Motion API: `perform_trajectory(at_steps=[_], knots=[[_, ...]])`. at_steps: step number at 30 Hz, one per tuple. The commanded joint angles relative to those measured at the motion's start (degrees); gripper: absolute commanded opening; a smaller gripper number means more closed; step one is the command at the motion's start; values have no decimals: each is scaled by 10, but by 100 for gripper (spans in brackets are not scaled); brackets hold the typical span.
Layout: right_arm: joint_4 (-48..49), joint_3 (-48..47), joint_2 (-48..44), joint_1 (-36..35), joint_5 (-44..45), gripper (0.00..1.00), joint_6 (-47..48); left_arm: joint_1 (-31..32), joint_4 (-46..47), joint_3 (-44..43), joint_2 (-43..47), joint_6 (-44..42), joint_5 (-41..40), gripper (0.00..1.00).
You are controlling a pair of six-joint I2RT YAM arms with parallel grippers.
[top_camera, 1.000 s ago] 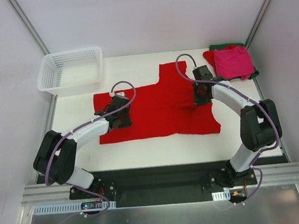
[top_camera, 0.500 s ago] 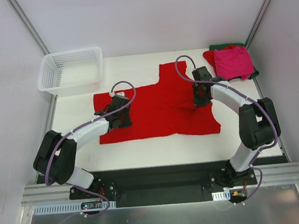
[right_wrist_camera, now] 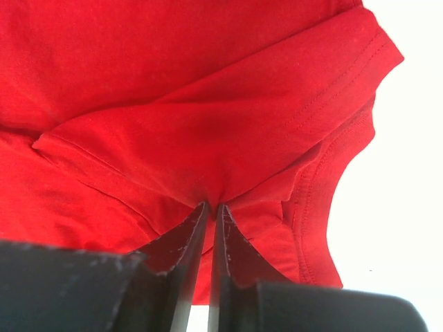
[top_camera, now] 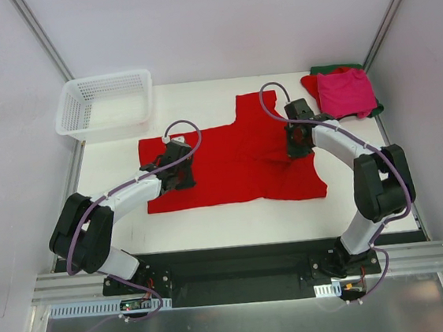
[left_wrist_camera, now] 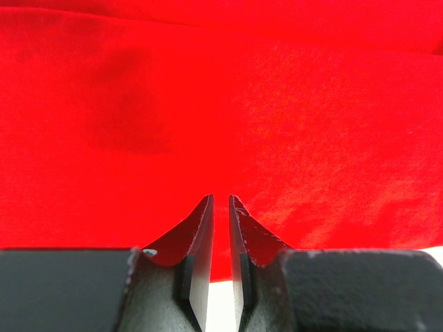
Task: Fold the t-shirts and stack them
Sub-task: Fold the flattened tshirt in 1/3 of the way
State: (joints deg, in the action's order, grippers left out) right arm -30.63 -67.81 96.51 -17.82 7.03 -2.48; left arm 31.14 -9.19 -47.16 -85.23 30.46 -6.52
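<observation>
Under pink shirt [top_camera: 346, 93], half-hidden green shirt [top_camera: 328, 68]

A white plastic mesh basket [top_camera: 105, 129] stands upright at the far-left corner of the white tabletop [top_camera: 206, 96], its left rim reaching past the tabletop's left edge. Along the near edge runs a black base plate [top_camera: 232, 269] bolted onto a silver aluminium rail [top_camera: 68, 291], and in front of that lies a sheet of dull metal [top_camera: 246, 326]. Two slanted aluminium posts, a left post [top_camera: 40, 38] and a right post [top_camera: 395, 5], rise from the far corners against plain pale walls [top_camera: 214, 24].
</observation>
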Motion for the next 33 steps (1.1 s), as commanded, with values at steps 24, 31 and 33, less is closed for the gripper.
perform_trajectory(at_steps=[24,31,33], knots=[[3,-5,5,2,-3,5,8,2,8,-12,-3,-11,-14,14],[-7,-10,-11,2,5,1,12,2,8,-11,-3,-10,-13,14],[-11,-17,-18,2,8,1,12,2,8,-11,-3,-10,-14,14]])
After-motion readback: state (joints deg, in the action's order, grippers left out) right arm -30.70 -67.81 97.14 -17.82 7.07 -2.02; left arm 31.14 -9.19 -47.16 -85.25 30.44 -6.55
